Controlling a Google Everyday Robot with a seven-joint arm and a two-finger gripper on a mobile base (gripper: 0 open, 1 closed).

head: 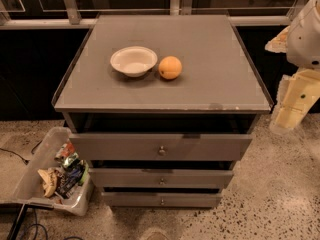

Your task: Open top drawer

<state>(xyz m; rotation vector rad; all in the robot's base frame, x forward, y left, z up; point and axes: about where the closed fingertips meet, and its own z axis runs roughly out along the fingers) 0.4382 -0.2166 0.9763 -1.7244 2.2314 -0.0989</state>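
Note:
The top drawer (pixel 161 147) is the widest grey front under the cabinet top, with a small round metal knob (pixel 161 150) at its centre. It stands pulled out a little, with a dark gap above it. My gripper (pixel 295 104) is at the right edge of the view, beside the cabinet's right front corner and well apart from the knob. It holds nothing that I can see.
Two narrower grey drawer fronts (pixel 161 179) sit below. A white bowl (pixel 133 60) and an orange (pixel 170 67) stand on the cabinet top (pixel 210 49). A clear bin of snack packets (pixel 55 176) sits on the floor at the left. Cables lie at the bottom left.

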